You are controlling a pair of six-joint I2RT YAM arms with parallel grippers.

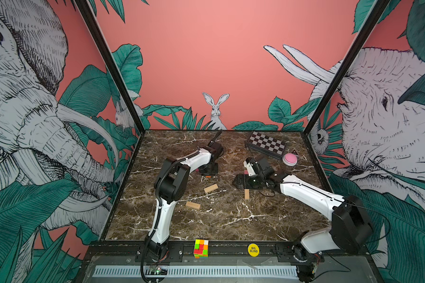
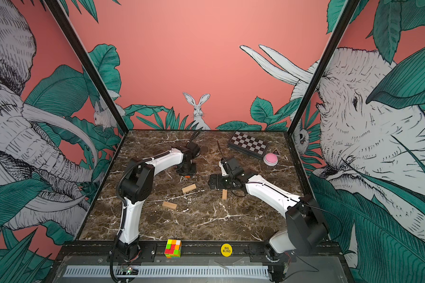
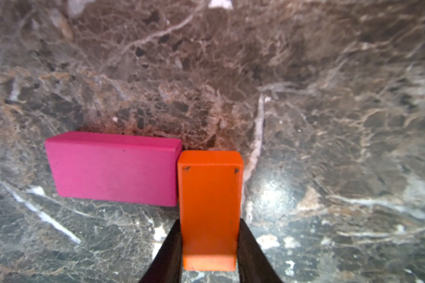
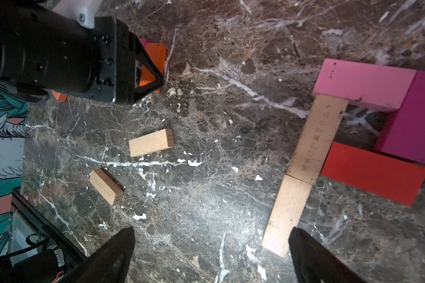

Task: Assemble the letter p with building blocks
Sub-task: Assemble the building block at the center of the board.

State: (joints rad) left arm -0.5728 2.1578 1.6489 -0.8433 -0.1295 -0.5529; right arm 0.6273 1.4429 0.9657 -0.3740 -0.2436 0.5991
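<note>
The letter comes first: upper tan plank [image 4: 317,139] and lower tan plank [image 4: 286,215] lie end to end as the stem. The pink block [image 4: 363,83], magenta block [image 4: 412,117] and red block [image 4: 375,171] ring off the bowl against the upper plank. From the right wrist view every joint looks closed, so I judge the P itself to be as good as built. In both top views your right arm hides most of it.

Your right gripper [image 4: 212,231] hangs over the table [image 1: 231,220] beside the foot of the stem, jaws spread wide and holding nothing.

The live step is over on the other side. Your left gripper [image 3: 209,245] has its jaws clamped on the long sides of the orange block [image 3: 209,196], low near the table, well apart from the letter. The orange's far end sits right at the end of a spare magenta block [image 3: 113,169]. I cannot tell whether they touch, or whether the orange rests on the table.

My read is that you are handling a spare piece. If it is meant for the letter, the next move calls for a clean lift clear of the spare magenta. Then it needs a carry across and a gentle set-down that nudges none of the bowl pieces.

Two loose tan blocks [image 4: 151,142] [image 4: 106,186] lie between the arms, untouched. The cube [image 1: 201,248] and checkered box [image 1: 266,144] sit out at the edges.
</note>
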